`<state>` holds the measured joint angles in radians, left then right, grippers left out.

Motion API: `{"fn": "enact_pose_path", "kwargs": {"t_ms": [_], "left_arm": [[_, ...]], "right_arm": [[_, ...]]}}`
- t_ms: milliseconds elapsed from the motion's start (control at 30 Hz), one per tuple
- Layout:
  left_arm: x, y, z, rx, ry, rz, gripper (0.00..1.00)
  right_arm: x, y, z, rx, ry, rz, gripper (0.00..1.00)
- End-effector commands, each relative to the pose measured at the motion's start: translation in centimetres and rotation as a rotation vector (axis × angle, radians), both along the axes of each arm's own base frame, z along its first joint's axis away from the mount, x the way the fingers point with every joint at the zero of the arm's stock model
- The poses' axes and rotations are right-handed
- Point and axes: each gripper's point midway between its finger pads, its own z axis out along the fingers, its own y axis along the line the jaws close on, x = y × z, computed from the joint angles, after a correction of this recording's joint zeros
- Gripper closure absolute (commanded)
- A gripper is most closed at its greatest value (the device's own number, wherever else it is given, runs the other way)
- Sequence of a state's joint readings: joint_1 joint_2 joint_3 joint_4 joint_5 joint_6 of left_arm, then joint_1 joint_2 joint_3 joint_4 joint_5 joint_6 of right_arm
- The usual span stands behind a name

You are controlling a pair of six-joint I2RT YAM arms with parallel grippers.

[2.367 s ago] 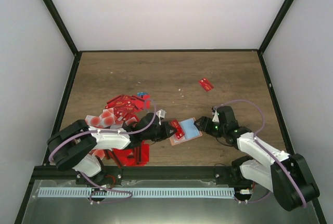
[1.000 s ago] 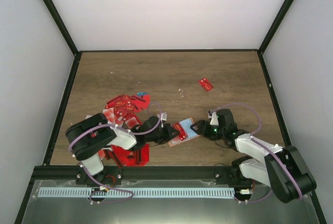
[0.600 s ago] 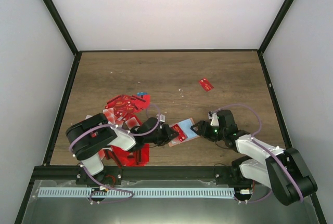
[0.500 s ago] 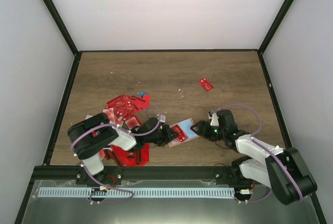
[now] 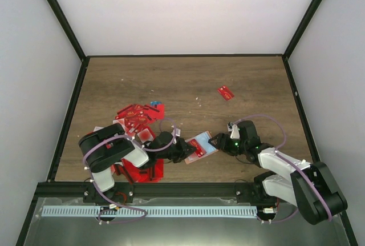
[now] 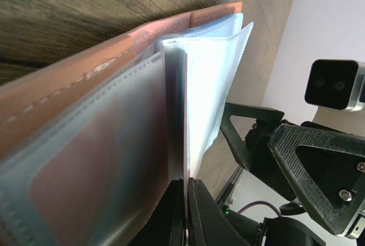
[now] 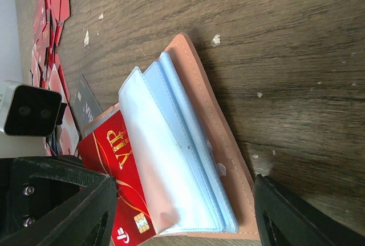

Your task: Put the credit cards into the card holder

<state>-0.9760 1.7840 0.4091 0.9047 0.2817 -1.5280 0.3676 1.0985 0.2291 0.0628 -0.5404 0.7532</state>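
Observation:
The salmon-tan card holder lies open on the table, its light blue sleeves fanned up. My left gripper is shut on a red VIP credit card, whose far edge sits among the holder's sleeves. In the left wrist view the card is edge-on between my closed fingers, beside the holder's cover. My right gripper is open, its fingers wide on either side of the holder's near end. The main pile of red cards lies to the left.
A lone red card lies at mid right. More red cards lie under my left arm near the front edge. A dark card lies beside the holder. Black frame posts and white walls bound the table.
My left gripper has moved down a little with the red card, at the holder. My right gripper has moved left to the holder's right end and has stayed there.

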Motion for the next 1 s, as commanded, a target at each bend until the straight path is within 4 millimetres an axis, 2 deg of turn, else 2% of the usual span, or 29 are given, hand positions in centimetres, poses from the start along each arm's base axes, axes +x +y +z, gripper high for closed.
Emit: {"fn": "enact_pose_path", "kwargs": {"t_ms": [0,400,700,967], "left_arm": [[-0.6,-0.3,0.1,-0.023,0.014,-0.016,0.96],[-2.3,0.0,-2.7,0.118,0.012,-0.152,0.96],[-3.2,0.6,-3.0,0.153,0.011,-0.208,0.96],[-2.9,0.7,-3.7,0.194,-0.01,-0.239,0.96]], "right_arm": [[-0.6,-0.1,-0.4,0.003,0.034,0.007,0.32],[-0.3,-0.1,-0.3,-0.02,0.028,0.022,0.33],[0.2,0.0,-0.2,-0.04,0.021,0.037,0.32],[0.4,0.2,-0.4,-0.064,0.019,0.077,0.33]]}}
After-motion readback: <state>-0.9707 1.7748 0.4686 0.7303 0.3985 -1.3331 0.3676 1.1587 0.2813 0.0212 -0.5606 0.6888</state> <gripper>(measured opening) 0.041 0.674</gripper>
